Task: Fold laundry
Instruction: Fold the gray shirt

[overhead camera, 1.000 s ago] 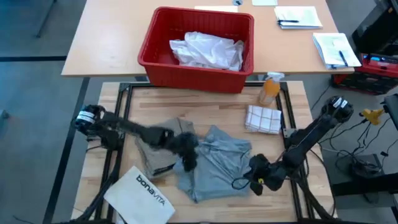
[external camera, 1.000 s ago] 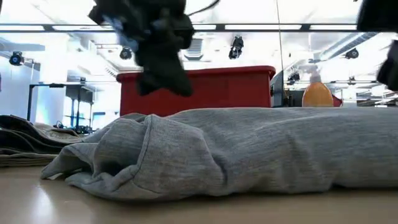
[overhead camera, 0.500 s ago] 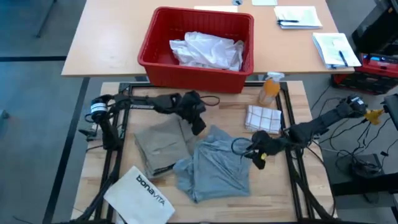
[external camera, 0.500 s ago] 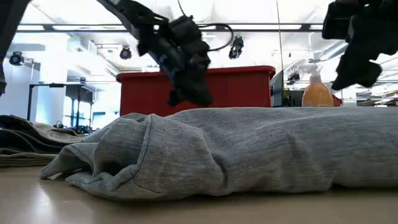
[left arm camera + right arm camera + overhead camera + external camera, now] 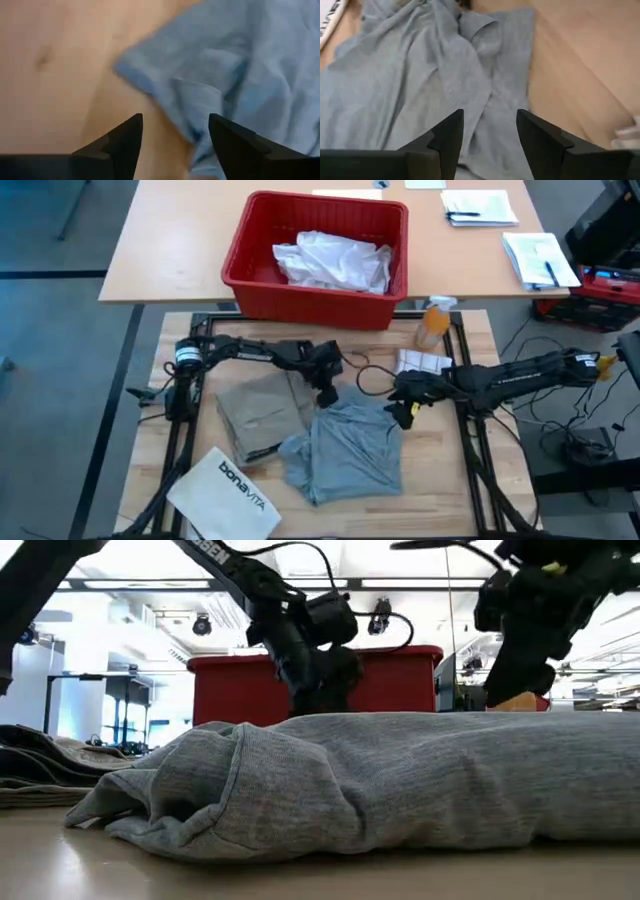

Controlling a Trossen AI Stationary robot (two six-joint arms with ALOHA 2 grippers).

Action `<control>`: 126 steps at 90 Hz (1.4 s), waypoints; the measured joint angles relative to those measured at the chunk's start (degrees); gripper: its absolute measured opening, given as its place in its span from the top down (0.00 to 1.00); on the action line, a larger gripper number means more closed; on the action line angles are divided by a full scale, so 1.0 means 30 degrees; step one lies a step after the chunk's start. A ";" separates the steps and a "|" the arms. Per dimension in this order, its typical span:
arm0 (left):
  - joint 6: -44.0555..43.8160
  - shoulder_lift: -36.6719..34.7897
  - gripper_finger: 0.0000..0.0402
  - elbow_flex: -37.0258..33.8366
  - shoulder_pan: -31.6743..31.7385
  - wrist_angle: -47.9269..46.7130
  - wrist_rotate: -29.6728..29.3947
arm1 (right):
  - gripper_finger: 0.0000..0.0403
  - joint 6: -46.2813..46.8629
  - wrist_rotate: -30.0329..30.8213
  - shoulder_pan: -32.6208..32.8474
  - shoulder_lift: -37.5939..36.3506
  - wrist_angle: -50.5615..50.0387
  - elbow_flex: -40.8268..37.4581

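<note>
Grey shirt (image 5: 345,445) lies crumpled just ahead of both sets of fingers. Left gripper (image 5: 326,375) open, empty, over one top corner. Right gripper (image 5: 404,407) open, empty, over other corner. Best to pinch each corner, pull apart, lay flat. Tan piece (image 5: 258,414) beside left fingers. White shirt (image 5: 333,260) in red bin (image 5: 240,255). Sleeves bunched, hard to make out.

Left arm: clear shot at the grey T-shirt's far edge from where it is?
Probably yes. The left gripper hangs open right over the grey T-shirt at its far edge, with nothing between its fingers and the cloth. The right gripper is over the other top corner.
</note>
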 joint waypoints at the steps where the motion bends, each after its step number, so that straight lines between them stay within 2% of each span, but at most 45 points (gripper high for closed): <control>1: 0.0065 0.0000 0.50 -0.0030 -0.0064 0.0131 -0.0081 | 0.60 0.0000 0.0000 -0.0030 0.0044 0.0070 -0.0001; 15: 0.0844 0.0000 0.57 -0.0441 -0.0542 0.1816 -0.0705 | 0.65 -0.0488 -0.0026 -0.0131 0.0897 0.1114 -0.0001; 28: 0.2127 -0.0007 0.64 -0.0747 -0.1224 0.1733 -0.2601 | 0.69 -0.0619 -0.0105 -0.0131 0.1726 0.1568 -0.0001; 47: 0.2552 -0.0015 0.69 -0.0854 -0.1404 0.2232 -0.2756 | 0.75 -0.1606 -0.0232 -0.0131 0.2477 0.3595 -0.0016; 55: 0.2579 -0.0015 0.69 -0.0967 -0.1429 0.2578 -0.2739 | 0.78 -0.2722 -0.0286 -0.0131 0.2675 0.5092 -0.0016; 63: 0.2790 -0.0015 0.68 -0.1099 -0.1422 0.2633 -0.2600 | 0.82 -0.4437 -0.1396 -0.0102 0.3217 0.6649 -0.0016; 72: 0.2748 -0.0022 0.65 -0.1414 -0.1416 0.2921 -0.2578 | 0.90 -0.4855 -0.2600 0.0163 0.4374 0.7143 -0.0205; 81: 0.2331 -0.0022 0.63 -0.1747 -0.1415 0.3321 -0.2448 | 0.98 -0.5056 -0.2876 0.0948 0.5478 0.8885 -0.0604; 99: 0.2340 -0.0029 0.59 -0.1827 -0.1472 0.3800 -0.2199 | 1.00 -0.6821 -0.2797 0.2451 0.8090 1.2457 -0.1549; 119: 0.2611 -0.0029 0.58 -0.1831 -0.1481 0.4309 -0.2330 | 1.00 -0.6947 -0.2659 0.2507 1.1512 1.7528 -0.2428; 126: 0.2645 -0.0029 0.59 -0.1834 -0.1481 0.4210 -0.2994 | 1.00 -0.6927 -0.2707 0.2507 1.2399 1.8116 -0.2501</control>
